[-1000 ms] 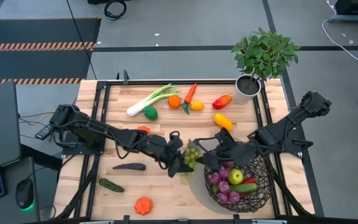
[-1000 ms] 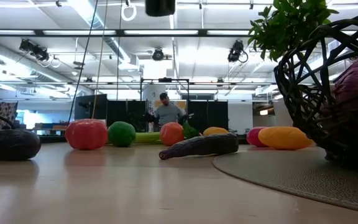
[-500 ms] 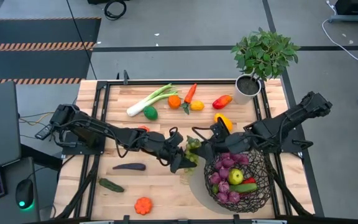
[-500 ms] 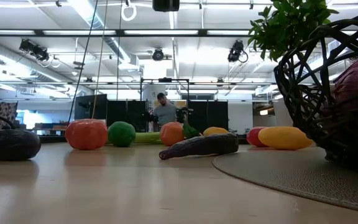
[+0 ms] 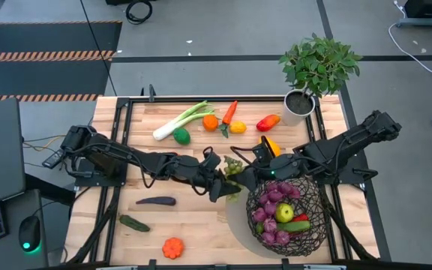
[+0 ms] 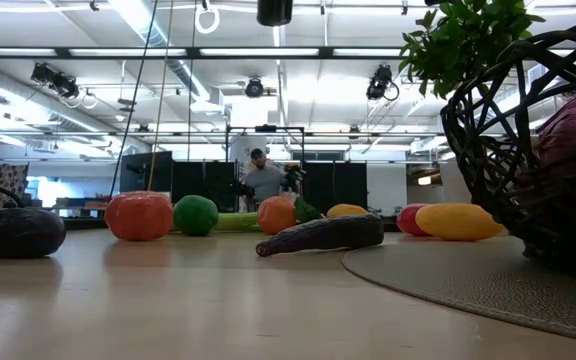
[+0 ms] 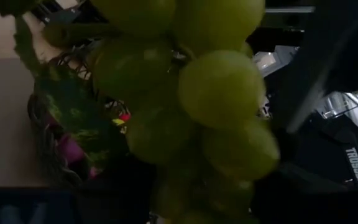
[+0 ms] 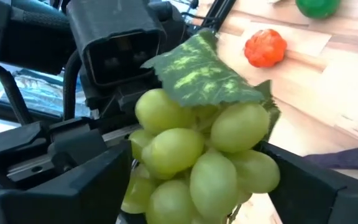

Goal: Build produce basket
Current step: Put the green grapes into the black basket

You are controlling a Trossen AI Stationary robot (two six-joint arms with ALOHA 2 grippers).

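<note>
Grapes (image 5: 233, 169) now slightly higher, seemingly between both grippers.

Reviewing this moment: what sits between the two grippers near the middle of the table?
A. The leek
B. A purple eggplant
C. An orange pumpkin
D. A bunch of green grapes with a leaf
D. In the high view the left gripper and right gripper meet at the green grapes; the right wrist view shows the bunch with its leaf between the right arm's fingers.
</note>
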